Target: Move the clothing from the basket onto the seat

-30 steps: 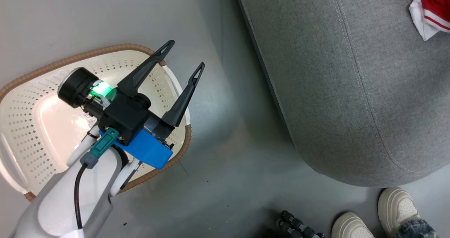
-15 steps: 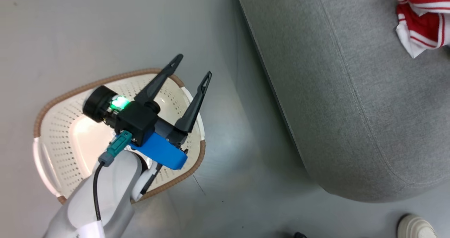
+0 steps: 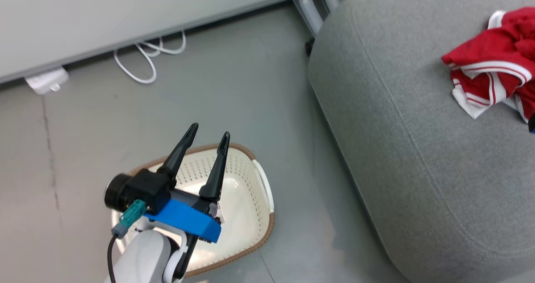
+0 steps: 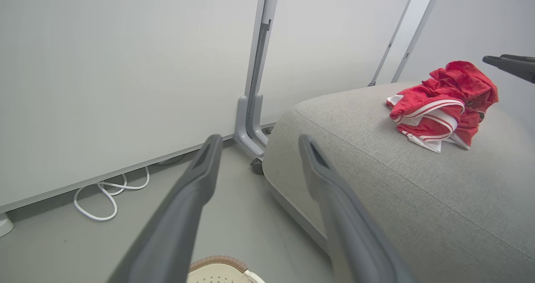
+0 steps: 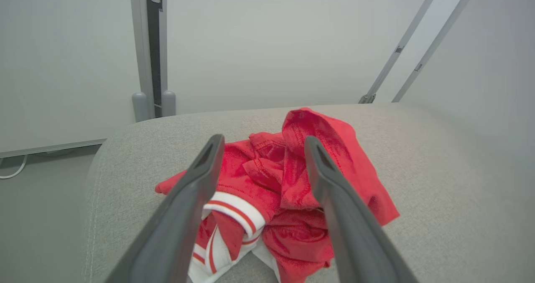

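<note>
Left pincer: My left pincer (image 3: 209, 131) hangs released above the basket, its two dark fingers spread with nothing between them, the tips pointing toward the wall.
Left wrist: A blue bracket (image 3: 186, 221) and a teal cable plug (image 3: 133, 214) sit just behind the fingers, on top of my pale forearm.
Right pincer: My right pincer (image 5: 264, 138) stands released over the seat, fingers apart. The red heap lies between and below them in the right wrist view. I cannot tell whether they touch the cloth.
Clothing: The clothing (image 5: 292, 182) lies crumpled in one pile on top of the seat. It is bright red fabric with white bands and thin red stripes, and one white-edged corner trails toward the seat's front.
Seat: The seat (image 3: 418, 157) is a big grey upholstered cushion with rounded edges and a stitched seam. It stands on the floor to my right, well apart from the basket.
Basket: The basket (image 3: 246, 178) is cream-white perforated plastic with a brown woven-look rim and a white side handle. It sits on the floor directly under my left wrist.
Floor: The grey floor (image 3: 234, 86) carries a looped white cable (image 3: 142, 67) and a white adapter (image 3: 42, 82) along the foot of the wall.
Wall: A pale wall panel (image 4: 125, 65) rises behind, with a grey post foot (image 4: 248, 126) close to the seat's far corner.
</note>
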You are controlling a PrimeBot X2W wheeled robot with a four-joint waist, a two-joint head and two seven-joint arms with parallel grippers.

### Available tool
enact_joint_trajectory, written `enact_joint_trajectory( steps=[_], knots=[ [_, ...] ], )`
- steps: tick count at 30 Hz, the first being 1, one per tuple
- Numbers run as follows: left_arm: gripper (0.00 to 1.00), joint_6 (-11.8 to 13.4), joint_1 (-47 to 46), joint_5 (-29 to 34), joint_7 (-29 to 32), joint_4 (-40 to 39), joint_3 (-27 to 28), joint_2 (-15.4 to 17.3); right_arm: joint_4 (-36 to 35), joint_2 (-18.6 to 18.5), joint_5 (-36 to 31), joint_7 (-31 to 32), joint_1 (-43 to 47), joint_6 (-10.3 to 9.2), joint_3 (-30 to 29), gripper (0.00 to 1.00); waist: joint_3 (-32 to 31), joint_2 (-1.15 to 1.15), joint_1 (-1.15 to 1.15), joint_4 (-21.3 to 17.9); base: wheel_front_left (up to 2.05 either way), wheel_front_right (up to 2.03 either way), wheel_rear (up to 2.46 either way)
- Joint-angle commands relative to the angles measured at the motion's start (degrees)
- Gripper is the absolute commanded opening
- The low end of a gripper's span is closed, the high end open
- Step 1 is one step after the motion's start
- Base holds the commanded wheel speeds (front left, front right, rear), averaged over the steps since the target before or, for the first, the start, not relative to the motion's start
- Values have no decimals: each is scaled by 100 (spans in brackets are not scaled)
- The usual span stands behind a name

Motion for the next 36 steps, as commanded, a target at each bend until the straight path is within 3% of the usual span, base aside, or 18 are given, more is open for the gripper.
enact_joint_trajectory(
  steps=[1, 9, 20, 29, 36],
  knots=[
    [100, -17, 194, 45, -25, -25, 131, -89, -213, 56, 31, 32, 306, 1, 35, 100, -546, 0, 1, 331, 0, 0, 0],
    [100, -114, 857, 142, -26, 91, 675, -439, -1684, 458, 106, 250, 1807, 1, -41, 100, -1237, 0, 1, 858, 0, 0, 0],
    [100, -164, 1478, 302, -21, 174, 1395, -564, -4282, 1590, 26, 919, 3922, 1, -190, 100, -1724, 0, 1, 1416, 0, 0, 0],
    [100, -170, 1748, 368, -22, 253, 1753, -632, -4899, 1969, 83, 1045, 4651, 1, -59, 100, -1878, 0, 1, 1657, 0, 0, 0],
    [100, -167, 1830, 308, -21, 309, 1812, -641, -4908, 2083, -30, 964, 4994, 1, -9, 100, -1939, 0, 1, 1765, 0, 0, 0]
  ],
)
